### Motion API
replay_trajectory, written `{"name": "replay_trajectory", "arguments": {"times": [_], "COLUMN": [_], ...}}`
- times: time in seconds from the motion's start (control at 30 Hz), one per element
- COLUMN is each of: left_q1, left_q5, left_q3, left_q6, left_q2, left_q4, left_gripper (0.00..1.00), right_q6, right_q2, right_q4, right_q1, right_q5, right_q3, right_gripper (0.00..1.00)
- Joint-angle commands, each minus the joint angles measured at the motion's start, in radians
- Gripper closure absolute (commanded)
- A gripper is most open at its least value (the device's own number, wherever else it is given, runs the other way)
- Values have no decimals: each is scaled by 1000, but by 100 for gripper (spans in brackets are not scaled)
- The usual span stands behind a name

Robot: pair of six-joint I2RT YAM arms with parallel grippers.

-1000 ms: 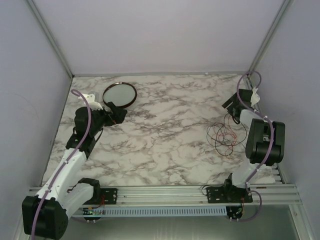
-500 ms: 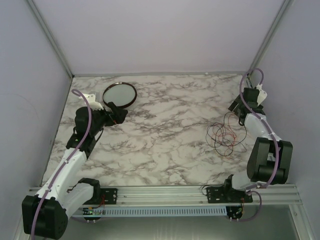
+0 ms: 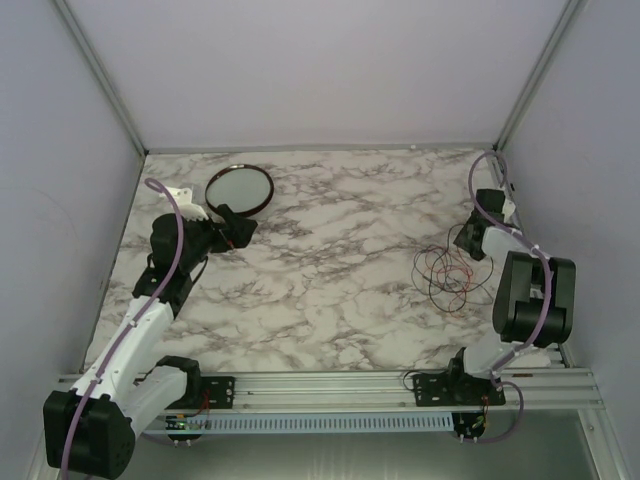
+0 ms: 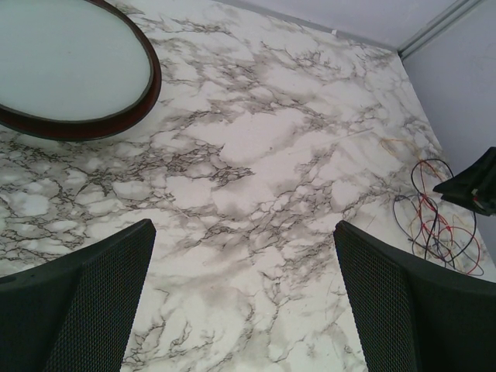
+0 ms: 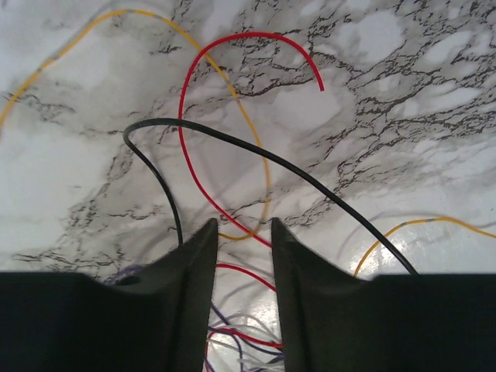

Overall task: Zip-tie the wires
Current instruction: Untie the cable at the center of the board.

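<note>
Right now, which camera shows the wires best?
Right wrist: the wires fill the frame close up, red, black and yellow strands separable. Top external shows the whole tangle, but tiny. Left wrist catches it small at the right edge.

Marble-print tabletop [image 3: 340, 270]: white with grey-black veining, fills the centre of the top view. 1 round dish [image 3: 239, 189] sits on it at upper left, with a dark red-brown rim and a pale flat inside. In the left wrist view the dish is cut off by the upper left corner of the frame. Plain lilac-grey walls [image 3: 320, 70] on 3 sides. 2 metal posts, left post [image 3: 97, 75] and right post [image 3: 538, 75], slant down to the table's back corners. Slotted aluminium rail [image 3: 320, 390] runs across the bottom, with a perforated strip [image 3: 320, 423] just below it.
</note>
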Motion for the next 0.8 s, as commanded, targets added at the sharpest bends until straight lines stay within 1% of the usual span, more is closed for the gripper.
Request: {"name": "replay_trajectory", "arguments": {"times": [0.0,0.1,0.13,0.23,0.3,0.43,0.5,0.6,0.77], "left_q1": [-3,-5,-5,-5,-5,-5,-6,-6,-18], "left_q5": [11,12,14,27,42,64,75,132,241], "left_q3": [7,14,18,43,74,148,186,242,308], "left_q6": [-10,-10,-11,-24,-39,-81,-122,-199,-301], "left_q2": [-13,-11,-10,-10,-11,-10,-4,21,81], "left_q4": [27,22,21,10,-1,-19,-16,25,147], "left_gripper": [0,0,0,0,0,0,0,0,0], "right_q6": [15,15,15,5,-10,-29,-34,-36,-46], "right_q2": [14,-5,-28,-89,-135,-232,-268,-293,-306], "right_q4": [26,24,18,-31,-101,-212,-251,-291,-329], "right_q1": [-7,-5,-1,15,35,109,146,193,262], "right_q5": [-11,-18,-14,12,24,33,4,-76,-107], "right_q3": [-4,-4,-2,30,69,138,176,254,469], "right_gripper": [75,96,100,100,100,100,100,100,100]}}
